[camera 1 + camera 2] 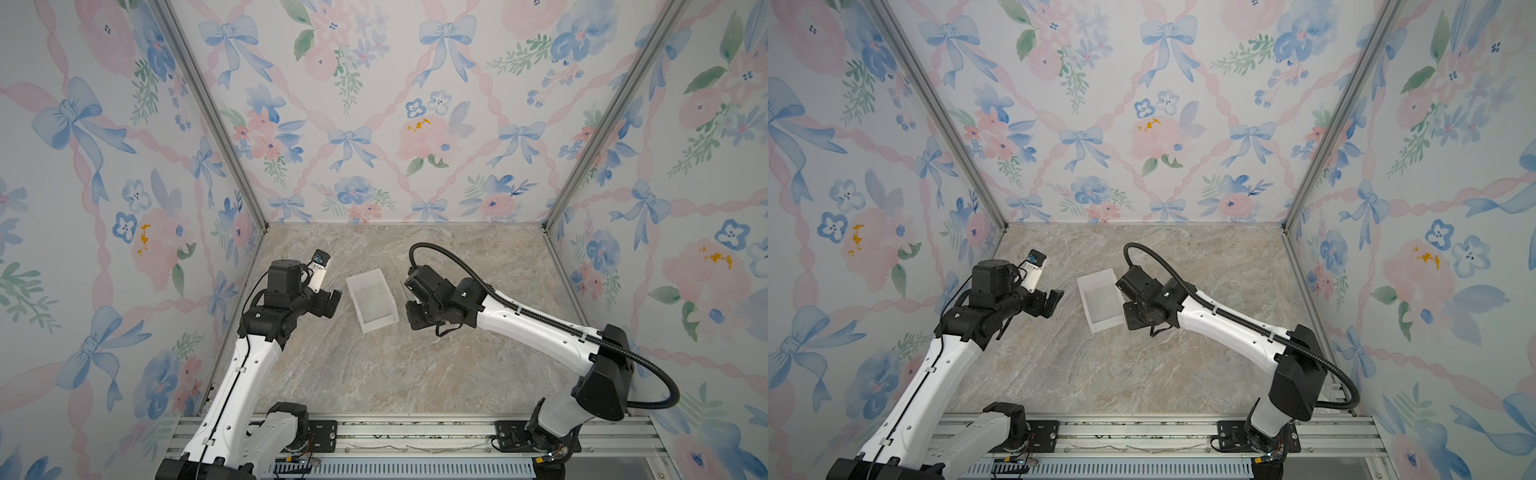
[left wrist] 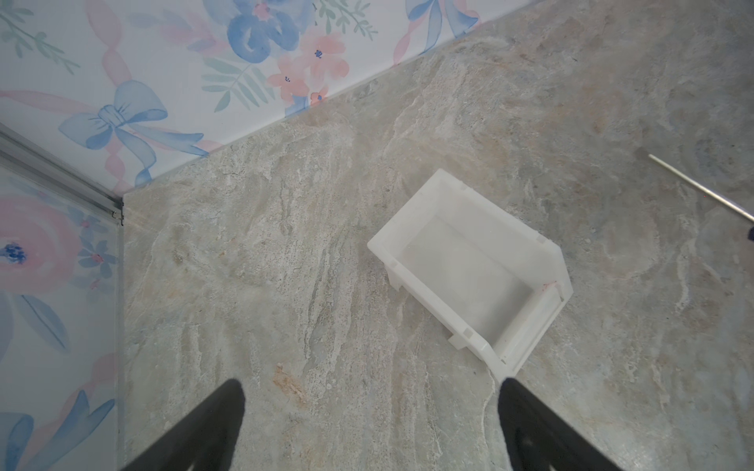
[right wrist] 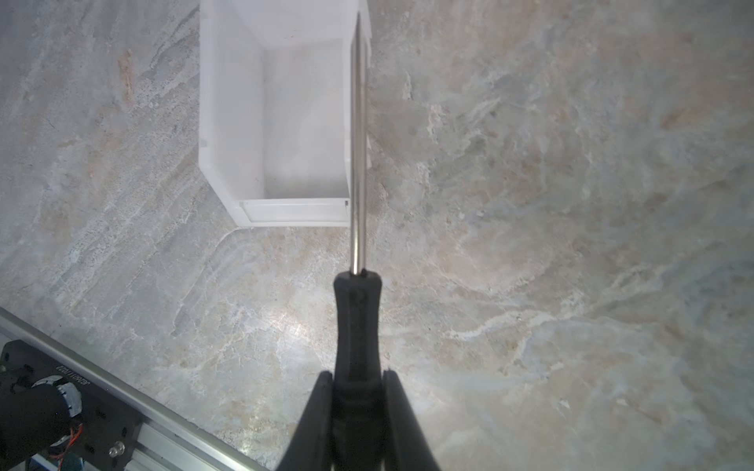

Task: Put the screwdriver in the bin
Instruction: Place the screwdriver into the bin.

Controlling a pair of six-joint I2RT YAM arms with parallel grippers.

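In both top views, two arms are reaching over a marble table (image 1: 395, 374), and one white bin (image 1: 371, 300) is sitting between them. The left gripper (image 1: 332, 301) is hanging just beside the bin's one side; the right gripper (image 1: 409, 297) is hanging just beside the other. In a top view, only a faint thin line of the screwdriver (image 1: 402, 286) is showing next to the right gripper, alongside the bin's wall.

In the left wrist view, the left gripper (image 2: 371, 424) is standing with its two fingers (image 2: 204, 432) wide apart and nothing between them. The one bin (image 2: 469, 269) is lying ahead, off to one side, and is holding nothing. One grey shaft of the screwdriver (image 2: 701, 188) is showing at the picture's edge, beyond the bin.

In the right wrist view, the right gripper (image 3: 354, 391) is clamping its two fingers on the black handle of the one screwdriver (image 3: 357, 318). The shaft is pointing straight out from the jaws and running along the bin's (image 3: 245, 122) side wall, with its tip near the far corner.
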